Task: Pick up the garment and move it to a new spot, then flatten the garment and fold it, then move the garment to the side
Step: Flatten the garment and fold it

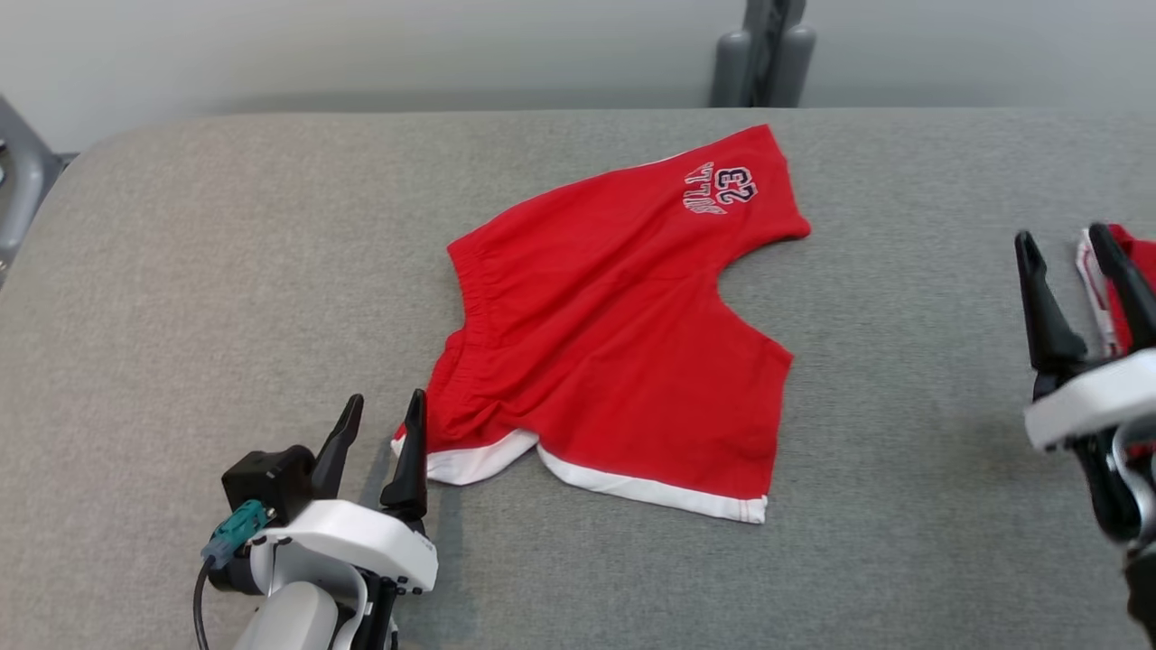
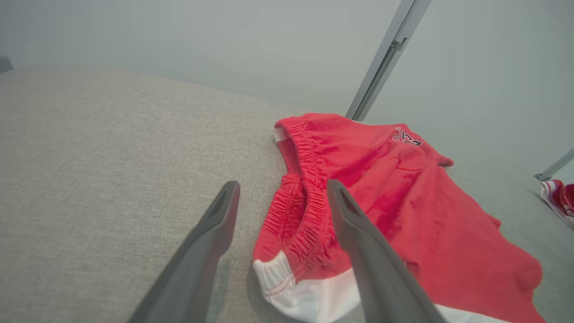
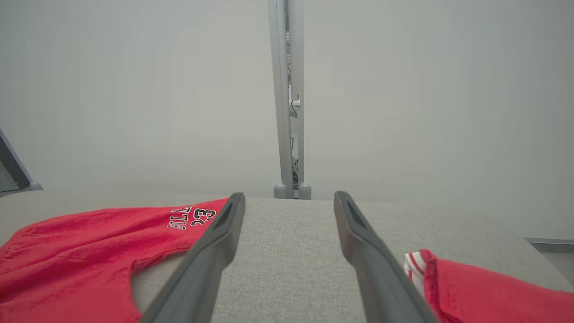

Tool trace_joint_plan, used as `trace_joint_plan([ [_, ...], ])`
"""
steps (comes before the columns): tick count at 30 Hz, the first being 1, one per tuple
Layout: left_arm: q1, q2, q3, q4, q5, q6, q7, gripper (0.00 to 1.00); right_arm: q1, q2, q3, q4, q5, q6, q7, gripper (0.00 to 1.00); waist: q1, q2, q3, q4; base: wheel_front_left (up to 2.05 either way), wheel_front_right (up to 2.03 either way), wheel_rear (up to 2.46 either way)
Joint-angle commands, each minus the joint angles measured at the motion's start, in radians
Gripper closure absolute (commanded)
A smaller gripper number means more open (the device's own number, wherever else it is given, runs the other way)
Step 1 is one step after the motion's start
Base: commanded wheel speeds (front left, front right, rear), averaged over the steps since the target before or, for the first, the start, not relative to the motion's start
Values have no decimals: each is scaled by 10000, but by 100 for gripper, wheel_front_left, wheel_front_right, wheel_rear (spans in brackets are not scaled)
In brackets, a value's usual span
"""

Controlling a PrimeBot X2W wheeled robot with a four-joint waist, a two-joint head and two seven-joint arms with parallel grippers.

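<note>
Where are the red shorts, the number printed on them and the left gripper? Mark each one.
red shorts (image 1: 614,343): head view, middle of the red cloth.
number (image 1: 734,185): head view, the digits on the far leg.
left gripper (image 1: 386,402): head view, midway between its fingertips.

This looks like a plain test lab, not a home. A wide table (image 1: 181,271) padded in grey cloth serves as the workbench. Behind the table stands a smooth pale wall (image 1: 361,45), and a grey metal post (image 1: 763,54) rises just past its far edge. A grey metal frame (image 1: 18,181) stands off the table's left end.
</note>
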Motion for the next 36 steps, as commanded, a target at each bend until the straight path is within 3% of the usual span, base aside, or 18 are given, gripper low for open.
trace_joint_plan([
  [1, 141, 76, 90, 40, -61, 69, -36, 0, 660, 413, -749, -666, -705, -5, -10, 0, 0, -1, -179, -220, 0, 0, 0],
  [2, 192, 90, 107, 70, -79, 74, -38, 0, 1045, 763, -1088, -1013, -945, -5, -9, 0, 0, -1, -205, -264, 0, 0, 0],
  [11, 284, 160, 136, 315, -146, 62, -36, 0, 2498, 1950, -2116, -2553, -2166, -5, 102, 0, 0, -1, -288, -435, 0, 0, 0],
  [17, 257, 133, 25, 563, -242, 122, 282, 0, 2762, 2270, -2272, -3064, -2539, -5, 336, 0, 0, -1, -219, -547, 0, 0, 0],
  [30, -80, 91, 232, 1401, -521, 826, 1100, 0, 2974, 2549, -2155, -3427, -2742, -5, 511, 0, 0, -1, 33, -903, 0, 0, 0],
  [34, -136, 91, 198, 1476, -581, 701, 1079, 2, 3060, 2624, -2091, -3460, -2710, -5, 542, 0, 0, -1, 67, -925, 0, 0, 0],
  [35, -191, 111, 221, 1401, -627, 584, 945, 100, 3103, 2645, -2019, -3441, -2684, -5, 572, 0, 0, -1, 75, -906, 0, 0, 0],
  [36, -212, 108, 213, 1339, -649, 504, 876, 100, 3119, 2655, -1982, -3432, -2655, -5, 578, 0, 0, -1, 73, -890, 0, 0, 0],
])
